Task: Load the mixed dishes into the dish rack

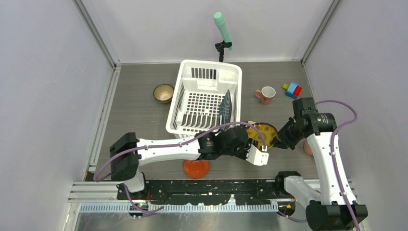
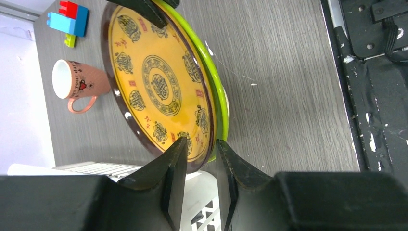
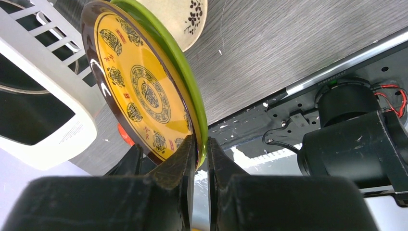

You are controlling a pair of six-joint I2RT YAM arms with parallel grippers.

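Observation:
The yellow patterned plate [image 1: 262, 134] with a green back stands on edge above the table, just right of the white dish rack [image 1: 192, 79]. My right gripper [image 3: 201, 142] is shut on its rim from the right [image 1: 281, 139]. My left gripper [image 2: 199, 144] is closing on the opposite rim [image 1: 255, 149], one finger on the yellow face [image 2: 159, 86], one on the green back. A dark teal plate [image 1: 225, 107] stands in the rack. The brown bowl [image 1: 163, 92], a pink mug [image 1: 266, 94] and the red-orange dish [image 1: 196, 168] sit on the table. A cream plate [image 3: 185, 19] lies behind the yellow one.
A second pink mug [image 1: 307, 147] is partly hidden behind the right arm. Toy blocks [image 1: 292, 89] lie at the far right. A mint-green cylinder [image 1: 222, 26] on a black stand is behind the rack. Grey walls close in three sides.

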